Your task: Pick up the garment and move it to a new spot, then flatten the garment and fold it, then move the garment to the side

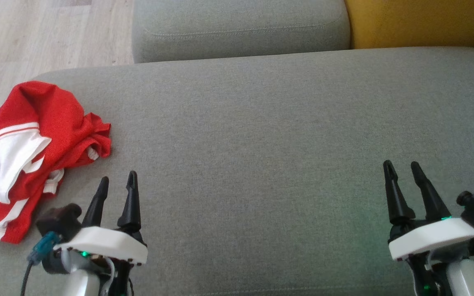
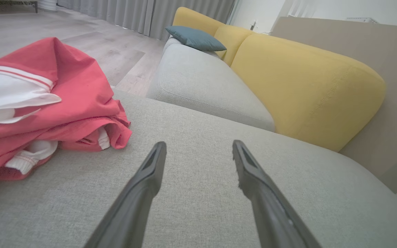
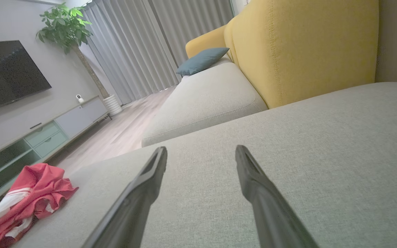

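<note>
The garment [image 1: 35, 152] is red with white panels and stripes, crumpled in a heap at the left edge of the grey sofa cushion [image 1: 261, 135]. It also lies at the left of the left wrist view as the garment [image 2: 40, 103], and small at the lower left of the right wrist view as the garment [image 3: 26, 201]. My left gripper [image 1: 117, 181] stands open just right of and below the heap, not touching it, nothing between its fingers. My right gripper [image 1: 403, 165] is open over bare cushion at the lower right, far from the cloth.
A second grey seat cushion [image 1: 237, 28] lies beyond, with a yellow backrest [image 1: 418, 20] at the upper right and a teal pillow [image 2: 195, 38] further along. Wooden floor [image 1: 35, 41] drops off past the cushion's left edge. A TV cabinet [image 3: 43, 134] and plant [image 3: 64, 27] stand across the room.
</note>
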Controlling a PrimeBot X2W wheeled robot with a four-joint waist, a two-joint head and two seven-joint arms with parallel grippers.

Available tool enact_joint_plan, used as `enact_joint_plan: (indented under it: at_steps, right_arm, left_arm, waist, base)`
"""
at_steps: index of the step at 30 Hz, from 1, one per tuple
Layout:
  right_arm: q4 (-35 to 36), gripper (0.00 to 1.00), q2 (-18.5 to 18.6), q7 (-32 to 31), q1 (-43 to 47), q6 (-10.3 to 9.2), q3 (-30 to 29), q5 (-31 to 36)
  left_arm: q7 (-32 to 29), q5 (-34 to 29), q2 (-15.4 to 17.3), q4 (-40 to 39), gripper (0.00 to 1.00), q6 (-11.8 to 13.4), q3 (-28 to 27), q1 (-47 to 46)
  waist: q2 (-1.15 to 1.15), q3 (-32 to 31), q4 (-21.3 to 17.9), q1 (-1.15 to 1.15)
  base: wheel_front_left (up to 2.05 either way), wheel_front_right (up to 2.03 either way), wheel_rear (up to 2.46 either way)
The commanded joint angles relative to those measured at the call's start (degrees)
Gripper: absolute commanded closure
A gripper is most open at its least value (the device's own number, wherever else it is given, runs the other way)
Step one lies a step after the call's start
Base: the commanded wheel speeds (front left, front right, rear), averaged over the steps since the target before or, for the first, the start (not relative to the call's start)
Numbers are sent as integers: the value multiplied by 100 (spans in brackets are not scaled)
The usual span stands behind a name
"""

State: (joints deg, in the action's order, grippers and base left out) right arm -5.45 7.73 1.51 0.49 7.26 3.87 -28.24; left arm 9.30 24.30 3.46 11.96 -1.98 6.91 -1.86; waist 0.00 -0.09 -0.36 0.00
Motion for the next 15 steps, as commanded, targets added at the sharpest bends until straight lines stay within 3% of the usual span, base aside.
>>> enact_joint_plan:
  at_steps: [1,15]
  right_arm:
    - [241,0,45,68,-113,18,129,233]
    - [345,0,-62,182,-24,21,153,1024]
  left_arm:
    - [91,-243,113,-163,0,44,-71,-373]
    - [308,-1083,147,-97,0,207,44,-392]
  waist:
    - [0,1,1,0]
    - [0,11,4,0]
  base:
    - [0,0,0]
    - [0,0,0]
